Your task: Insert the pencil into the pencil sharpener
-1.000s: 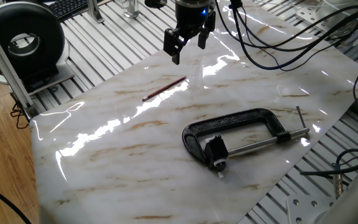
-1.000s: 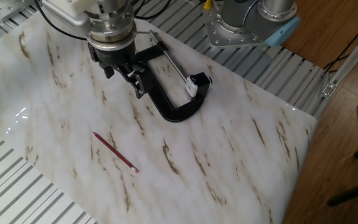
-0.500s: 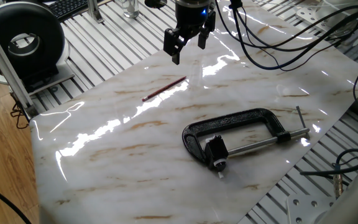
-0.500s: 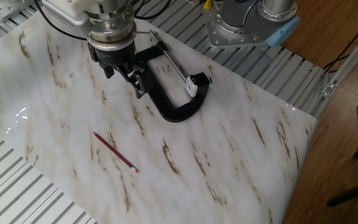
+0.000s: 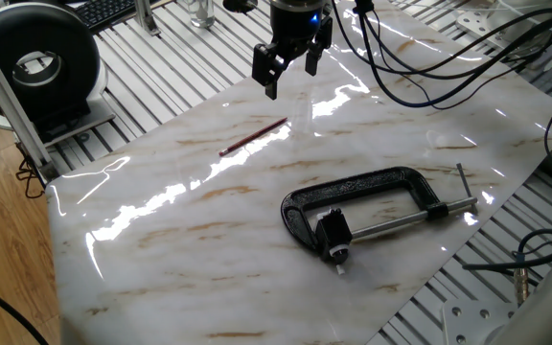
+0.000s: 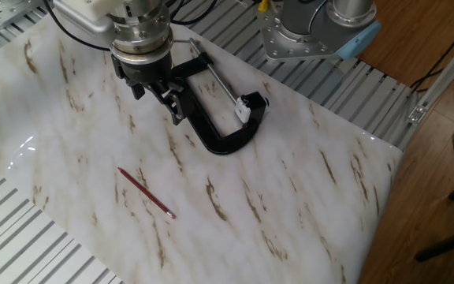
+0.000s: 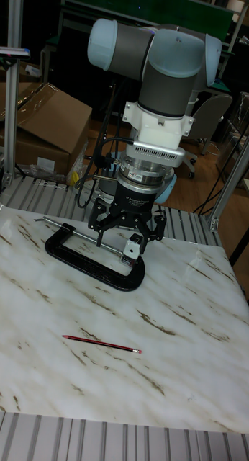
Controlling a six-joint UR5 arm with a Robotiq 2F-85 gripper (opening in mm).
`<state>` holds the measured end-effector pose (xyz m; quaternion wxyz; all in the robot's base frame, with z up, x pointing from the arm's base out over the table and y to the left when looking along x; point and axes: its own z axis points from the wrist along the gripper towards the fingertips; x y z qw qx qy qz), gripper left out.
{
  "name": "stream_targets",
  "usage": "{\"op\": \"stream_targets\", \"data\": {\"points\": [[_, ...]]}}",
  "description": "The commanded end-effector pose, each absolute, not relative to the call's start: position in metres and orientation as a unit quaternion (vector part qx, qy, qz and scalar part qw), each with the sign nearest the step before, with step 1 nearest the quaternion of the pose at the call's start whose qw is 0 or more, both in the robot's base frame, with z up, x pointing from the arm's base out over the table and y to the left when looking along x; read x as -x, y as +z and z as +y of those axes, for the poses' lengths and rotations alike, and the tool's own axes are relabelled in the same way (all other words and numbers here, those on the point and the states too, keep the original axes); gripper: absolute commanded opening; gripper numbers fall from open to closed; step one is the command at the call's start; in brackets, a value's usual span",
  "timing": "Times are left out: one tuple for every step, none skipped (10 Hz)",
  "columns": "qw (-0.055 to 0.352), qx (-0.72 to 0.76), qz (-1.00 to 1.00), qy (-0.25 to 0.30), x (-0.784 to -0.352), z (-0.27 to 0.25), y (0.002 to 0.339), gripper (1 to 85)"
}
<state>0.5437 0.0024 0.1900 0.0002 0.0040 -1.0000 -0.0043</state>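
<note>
The dark-red pencil (image 5: 254,137) (image 6: 146,192) (image 7: 101,342) lies flat on the marble tabletop (image 5: 180,240), apart from everything else. The pencil sharpener (image 5: 331,231) (image 6: 247,105) (image 7: 132,248), a small black block with a white end, sits clamped in the mouth of the black C-clamp (image 5: 372,184) (image 6: 215,138) (image 7: 81,263). My gripper (image 5: 290,72) (image 6: 158,96) (image 7: 128,225) hangs above the table, open, with nothing between its fingers. It is above and beyond the pencil in one fixed view, and close to the clamp in the other fixed view.
A round black device (image 5: 36,62) stands off the table's back left. Black cables (image 5: 429,57) loop over the back right corner. My arm's base (image 6: 314,28) sits beyond the clamp. Ribbed metal rails (image 6: 22,244) surround the marble top.
</note>
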Motion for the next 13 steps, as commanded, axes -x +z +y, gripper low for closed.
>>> {"op": "stream_targets", "data": {"points": [[0.000,-0.004,-1.000,-0.004,-0.544,0.005,0.190,84.0],[-0.028,0.079,-0.996,-0.029,-0.560,0.017,0.190,1.0],[-0.028,0.079,-0.996,-0.028,-0.560,0.018,0.190,1.0],[-0.028,0.079,-0.996,-0.028,-0.560,0.018,0.190,1.0],[-0.028,0.079,-0.996,-0.028,-0.560,0.018,0.190,1.0],[-0.029,0.079,-0.996,-0.028,-0.560,0.018,0.190,1.0],[-0.029,0.079,-0.996,-0.028,-0.560,0.018,0.190,1.0],[-0.029,0.079,-0.996,-0.028,-0.560,0.018,0.190,1.0],[-0.028,0.079,-0.996,-0.026,-0.560,0.018,0.190,1.0],[-0.027,0.077,-0.996,-0.020,-0.559,0.015,0.189,1.0],[-0.026,0.076,-0.997,-0.012,-0.558,0.012,0.189,1.0],[-0.024,0.076,-0.997,0.001,-0.557,0.007,0.189,1.0],[-0.024,0.078,-0.997,0.010,-0.558,0.003,0.190,1.0]]}}
